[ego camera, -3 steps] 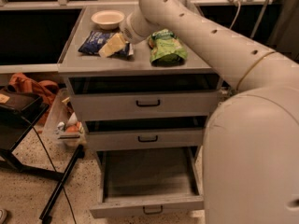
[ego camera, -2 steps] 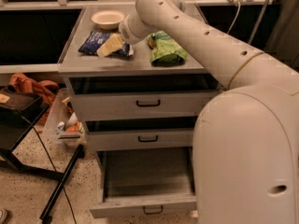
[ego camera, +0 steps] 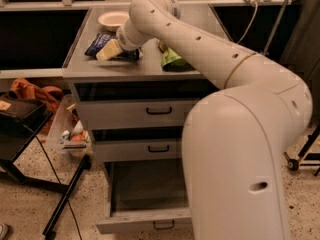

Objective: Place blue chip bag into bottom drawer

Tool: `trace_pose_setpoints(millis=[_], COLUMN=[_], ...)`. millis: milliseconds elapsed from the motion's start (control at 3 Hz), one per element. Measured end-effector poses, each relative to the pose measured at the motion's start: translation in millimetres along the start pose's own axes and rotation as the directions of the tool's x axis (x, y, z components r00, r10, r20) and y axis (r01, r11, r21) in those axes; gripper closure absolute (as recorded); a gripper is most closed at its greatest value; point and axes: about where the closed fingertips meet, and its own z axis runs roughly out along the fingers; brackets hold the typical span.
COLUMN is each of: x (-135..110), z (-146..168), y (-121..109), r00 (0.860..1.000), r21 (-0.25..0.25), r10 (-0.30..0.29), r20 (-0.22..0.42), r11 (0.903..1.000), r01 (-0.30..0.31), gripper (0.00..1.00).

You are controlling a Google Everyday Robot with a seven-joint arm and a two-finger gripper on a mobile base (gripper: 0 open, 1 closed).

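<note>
The blue chip bag [ego camera: 99, 42] lies on the left part of the grey cabinet top [ego camera: 85, 66], dark blue with pale edges. My gripper [ego camera: 111, 49] reaches in from the right and sits right on top of the bag, covering its right half. The bottom drawer [ego camera: 145, 190] is pulled out and open below, its front [ego camera: 125, 226] with a small dark handle [ego camera: 163, 226] nearest me. My arm hides the drawer's right side.
A green snack bag [ego camera: 173, 60] lies right of the gripper, partly behind my arm. A pale bowl [ego camera: 113, 19] stands at the back of the top. Two shallower drawers [ego camera: 135, 114] above are closed. A black stand [ego camera: 20, 134] and clutter sit on the floor at left.
The gripper stays over the blue bag. My arm's large lower body has swung further into the right of the view, covering more of the cabinet and drawer.
</note>
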Motion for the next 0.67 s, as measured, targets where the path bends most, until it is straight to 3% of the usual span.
trace_pose_setpoints(millis=[333, 667], x=[-7.1, -12.9], z=[17.0, 29.4], y=[9.0, 17.5], r00=[1.000, 0.999], r21=[-0.008, -0.009], r10=[0.020, 0.042], r20=[-0.009, -0.016], r11=[0.9998, 0.9991], r01=[-0.020, -0.042], gripper=[0.04, 1.00])
